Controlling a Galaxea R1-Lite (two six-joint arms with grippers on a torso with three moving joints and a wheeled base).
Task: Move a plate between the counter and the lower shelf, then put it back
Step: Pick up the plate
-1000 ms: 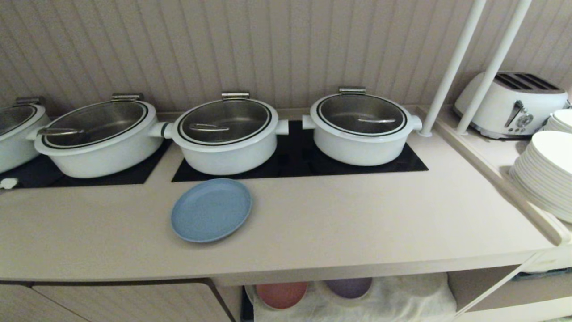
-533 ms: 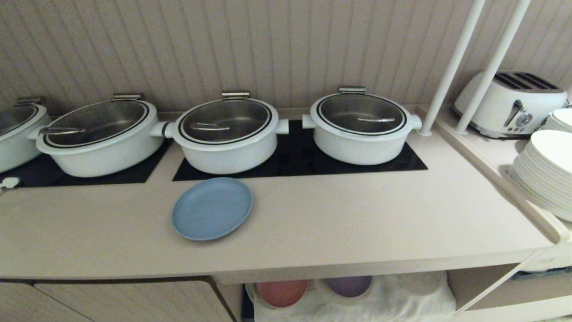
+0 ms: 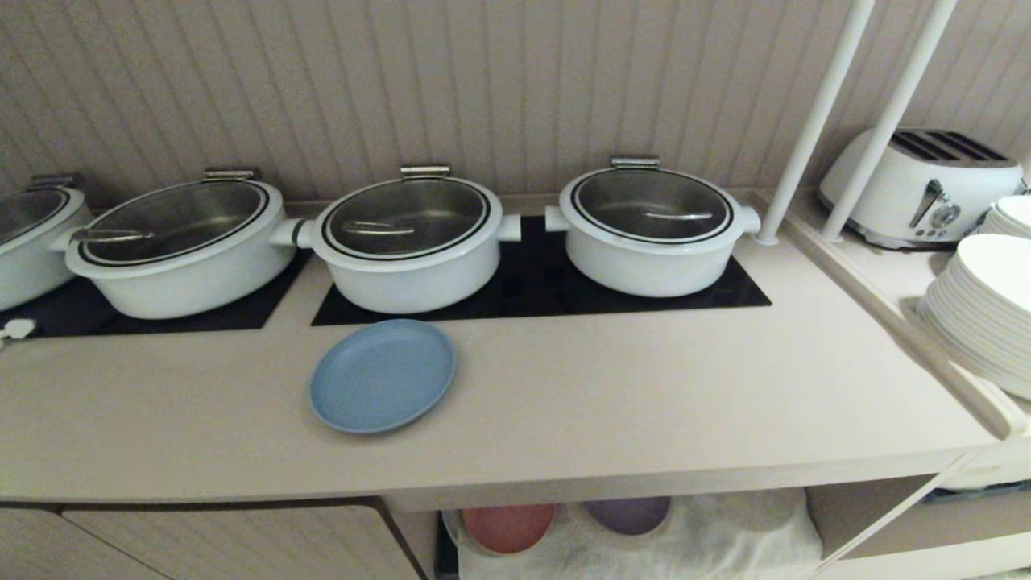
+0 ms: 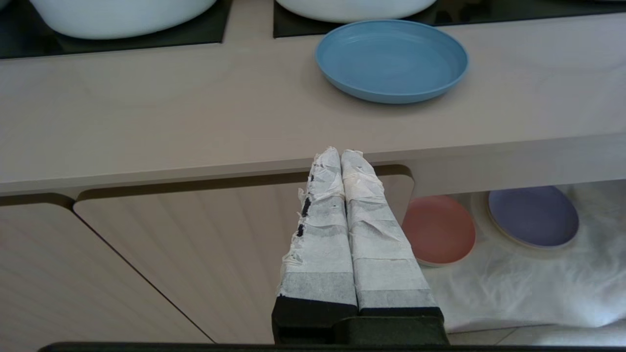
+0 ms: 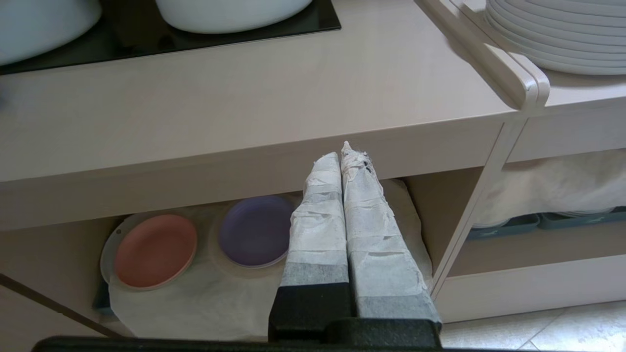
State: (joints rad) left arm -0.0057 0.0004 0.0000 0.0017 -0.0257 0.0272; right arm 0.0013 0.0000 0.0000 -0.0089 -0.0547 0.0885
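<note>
Head view: plate [image 3: 382,375] flat on counter [image 3: 612,403], just before middle pot [image 3: 409,242]; toaster [image 3: 922,187] far right; no arms shown.

Left wrist view: left gripper [image 4: 341,154] clenched, empty, below the counter edge; pink plate [image 4: 438,230] on lower shelf [image 4: 513,288].

Right wrist view: right gripper [image 5: 341,152] clenched, empty; white plates [image 5: 562,34] stacked aside; blue plate unseen.

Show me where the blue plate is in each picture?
Head view: the plate lies on the counter, in front of the middle white pot.
Left wrist view: the plate sits on the counter, beyond the shut left gripper.
Right wrist view: not in it.
Shared landmark: the pink plate on the lower shelf.
</note>
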